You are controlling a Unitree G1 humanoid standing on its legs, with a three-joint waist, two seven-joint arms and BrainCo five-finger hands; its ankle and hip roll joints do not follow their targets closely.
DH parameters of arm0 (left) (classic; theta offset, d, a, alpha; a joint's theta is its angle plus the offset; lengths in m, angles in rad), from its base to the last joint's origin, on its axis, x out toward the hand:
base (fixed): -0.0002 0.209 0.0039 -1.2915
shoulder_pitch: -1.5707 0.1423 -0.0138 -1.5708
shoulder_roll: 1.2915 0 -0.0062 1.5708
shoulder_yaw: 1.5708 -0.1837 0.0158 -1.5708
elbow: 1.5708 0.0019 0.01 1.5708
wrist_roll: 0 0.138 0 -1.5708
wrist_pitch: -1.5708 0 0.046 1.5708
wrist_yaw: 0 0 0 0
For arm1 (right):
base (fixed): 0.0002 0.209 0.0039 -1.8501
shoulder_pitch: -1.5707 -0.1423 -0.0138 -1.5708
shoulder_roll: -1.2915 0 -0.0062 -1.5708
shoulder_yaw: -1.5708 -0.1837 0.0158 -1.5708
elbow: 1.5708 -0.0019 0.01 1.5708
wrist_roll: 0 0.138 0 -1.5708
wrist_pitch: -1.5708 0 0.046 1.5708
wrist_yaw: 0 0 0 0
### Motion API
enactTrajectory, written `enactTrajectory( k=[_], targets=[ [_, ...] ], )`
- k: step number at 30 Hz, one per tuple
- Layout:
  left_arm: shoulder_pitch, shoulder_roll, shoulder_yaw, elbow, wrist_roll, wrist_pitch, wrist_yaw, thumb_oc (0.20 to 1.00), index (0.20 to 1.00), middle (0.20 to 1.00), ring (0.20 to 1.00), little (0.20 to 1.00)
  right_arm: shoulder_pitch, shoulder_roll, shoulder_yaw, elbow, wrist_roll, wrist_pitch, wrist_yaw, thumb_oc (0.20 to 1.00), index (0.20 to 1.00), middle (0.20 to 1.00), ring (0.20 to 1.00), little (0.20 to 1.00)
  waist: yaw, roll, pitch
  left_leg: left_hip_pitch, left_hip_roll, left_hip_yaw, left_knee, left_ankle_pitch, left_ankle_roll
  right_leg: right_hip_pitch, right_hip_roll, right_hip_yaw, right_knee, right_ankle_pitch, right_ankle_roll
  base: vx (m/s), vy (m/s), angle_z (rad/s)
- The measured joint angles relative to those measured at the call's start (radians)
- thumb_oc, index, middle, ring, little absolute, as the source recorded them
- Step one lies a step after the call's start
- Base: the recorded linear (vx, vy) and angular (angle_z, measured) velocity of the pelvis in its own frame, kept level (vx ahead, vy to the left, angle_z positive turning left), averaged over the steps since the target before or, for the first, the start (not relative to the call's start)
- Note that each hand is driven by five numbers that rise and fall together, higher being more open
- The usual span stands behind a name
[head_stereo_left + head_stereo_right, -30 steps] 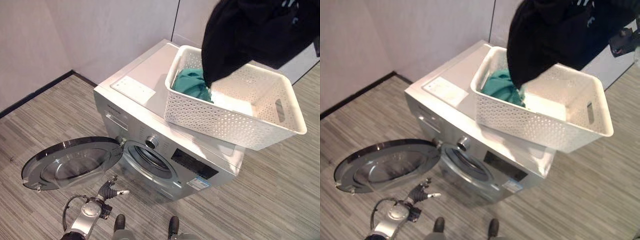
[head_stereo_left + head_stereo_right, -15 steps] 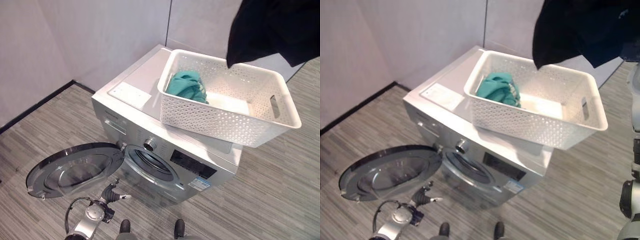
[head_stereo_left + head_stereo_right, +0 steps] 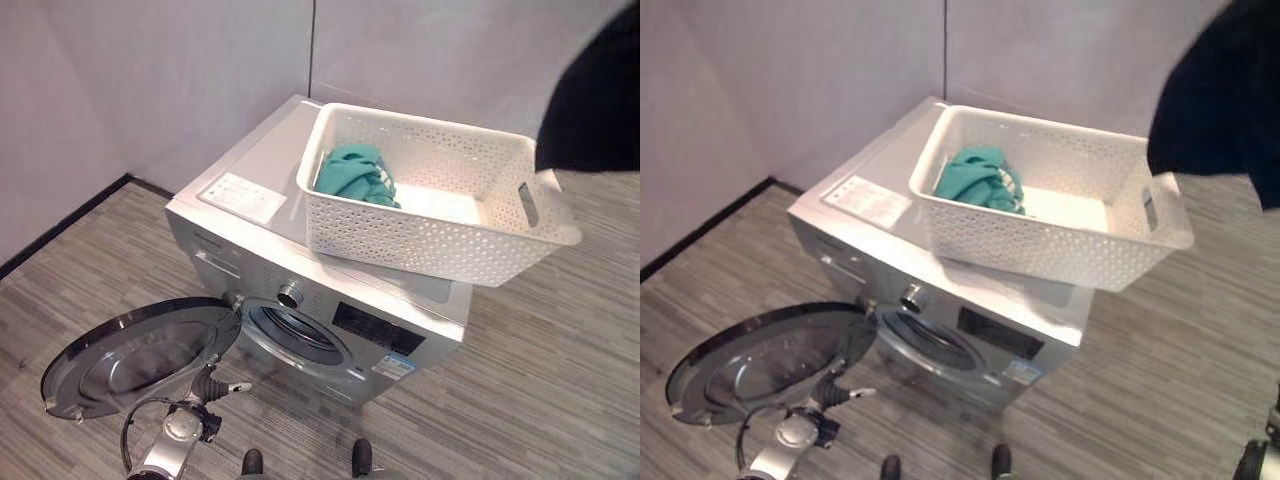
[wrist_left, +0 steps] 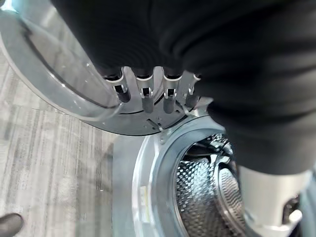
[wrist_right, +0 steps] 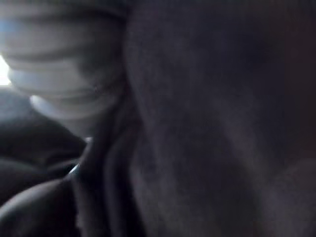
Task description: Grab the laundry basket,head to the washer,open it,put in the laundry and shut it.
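A white perforated laundry basket (image 3: 420, 240) stands on top of the silver washer (image 3: 400, 335), overhanging its right front corner. A teal garment (image 3: 352, 175) lies in the basket's left end. A black garment (image 3: 600, 100) hangs in the air past the basket's right end, clear of it. My right hand (image 5: 54, 84) shows as blurred silver fingers curled into that dark cloth. The washer's round door (image 3: 140, 350) is swung wide open to the left, and the steel drum (image 4: 207, 192) is exposed. Low in front of the door, my left hand (image 3: 212, 386) is open and holds nothing.
The washer sits in a corner with grey walls behind and to the left. A black skirting (image 3: 60, 225) runs along the left wall. Striped grey floor (image 3: 560, 380) stretches to the right of the washer. A white label (image 3: 240, 195) lies flat on the washer's top.
The black garment has been lifted out of the basket and carried up and to the right. The camera has shifted too. My left hand stays low by the door.
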Motion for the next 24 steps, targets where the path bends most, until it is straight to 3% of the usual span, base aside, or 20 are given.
enactTrajectory(
  k=[2,7,9,13,14,16,17,18,21,23,24],
  targets=[
    [0.034,-0.012,0.051,0.026,0.001,0.0,0.009,1.0,1.0,1.0,1.0,1.0,0.181,0.13,-0.094,-0.001,-0.031,0.018,-0.005,0.2,0.2,0.2,0.2,0.2,-0.007,-0.002,0.001,0.018,-0.014,0.028,-0.001,-0.011,0.014,0.0,-0.012,0.027,0.0,0.0,0.009,0.02,0.144,-0.35],
    [0.081,-0.012,0.083,0.046,0.001,0.002,0.038,1.0,1.0,1.0,1.0,1.0,0.333,0.321,-0.127,0.041,-0.027,0.056,-0.027,0.2,0.2,0.2,0.2,0.2,-0.055,-0.003,0.004,0.026,-0.046,0.071,-0.002,-0.023,0.033,-0.018,-0.041,0.073,0.0,0.008,0.032,0.0,0.088,-0.22],
    [0.082,-0.011,0.082,0.065,0.002,0.002,0.043,1.0,1.0,1.0,1.0,1.0,0.39,0.426,-0.09,0.119,0.026,0.056,-0.023,0.2,0.2,0.2,0.2,0.2,-0.079,-0.015,0.012,0.033,-0.064,0.093,-0.002,-0.027,0.04,-0.023,-0.055,0.097,0.001,0.019,0.044,-0.02,0.094,-0.3],
    [0.084,-0.008,0.084,0.079,0.001,0.002,0.05,1.0,1.0,1.0,1.0,1.0,0.439,0.484,0.061,0.198,0.138,0.044,0.005,0.2,0.2,0.2,0.2,0.2,-0.093,-0.038,0.022,0.043,-0.073,0.128,-0.004,-0.032,0.046,-0.035,-0.066,0.127,0.0,0.024,0.051,-0.05,0.017,-0.29],
    [0.089,-0.007,0.086,0.067,0.0,0.001,0.057,1.0,1.0,1.0,1.0,1.0,0.437,0.498,0.121,0.235,0.163,0.026,0.021,0.2,0.2,0.2,0.2,0.2,-0.091,-0.036,0.032,0.039,-0.074,0.151,0.01,-0.034,0.048,-0.061,-0.058,0.112,0.024,0.047,0.056,-0.1,0.008,-0.56],
    [0.103,0.001,0.092,0.043,0.0,-0.001,0.07,1.0,1.0,1.0,1.0,1.0,0.368,0.494,0.283,0.302,0.217,-0.008,0.073,0.2,0.2,0.2,0.2,0.2,-0.062,-0.042,0.074,0.022,-0.036,0.209,0.04,-0.044,0.056,-0.128,-0.019,0.009,0.056,0.138,0.041,-0.07,0.029,-0.91],
    [0.1,0.002,0.093,0.044,0.0,0.0,0.071,1.0,1.0,1.0,1.0,1.0,0.354,0.515,0.338,0.337,0.231,-0.029,0.096,0.2,0.2,0.2,0.2,0.2,-0.059,-0.047,0.083,0.012,-0.04,0.217,0.04,-0.045,0.055,-0.126,-0.028,-0.043,0.028,0.134,0.048,-0.08,0.037,-0.4],
    [0.091,0.001,0.091,0.052,0.0,0.0,0.074,1.0,1.0,1.0,1.0,1.0,0.343,0.532,0.408,0.407,0.253,-0.039,0.118,0.2,0.2,0.2,0.2,0.2,-0.053,-0.061,0.085,0.01,-0.057,0.217,0.036,-0.046,0.053,-0.116,-0.054,-0.095,0.004,0.069,0.043,-0.1,0.05,-0.03],
    [0.055,-0.007,0.087,0.078,-0.007,-0.01,0.093,1.0,1.0,1.0,1.0,1.0,0.267,0.546,0.506,0.535,0.302,-0.038,0.176,0.2,0.2,0.2,0.2,0.2,-0.022,-0.019,0.142,-0.016,-0.066,0.222,0.038,-0.035,0.067,-0.146,-0.055,-0.068,-0.007,-0.007,0.086,-0.14,0.01,-0.12],
    [0.027,-0.019,0.089,0.108,-0.012,-0.011,0.117,1.0,1.0,1.0,1.0,1.0,0.223,0.547,0.579,0.587,0.332,-0.038,0.206,0.2,0.2,0.2,0.2,0.2,-0.013,0.014,0.157,-0.055,-0.047,0.221,0.035,-0.031,0.07,-0.167,-0.055,-0.096,0.007,0.018,0.043,-0.07,-0.04,0.07],
    [0.0,-0.015,0.074,0.108,-0.012,-0.018,0.124,1.0,1.0,1.0,1.0,1.0,0.228,0.55,0.61,0.589,0.338,-0.039,0.227,0.2,0.2,0.2,0.2,0.2,-0.006,0.008,0.16,-0.074,-0.059,0.203,0.03,-0.012,0.066,-0.148,-0.061,-0.097,0.017,0.031,0.03,-0.15,-0.091,0.58]
  ],
)
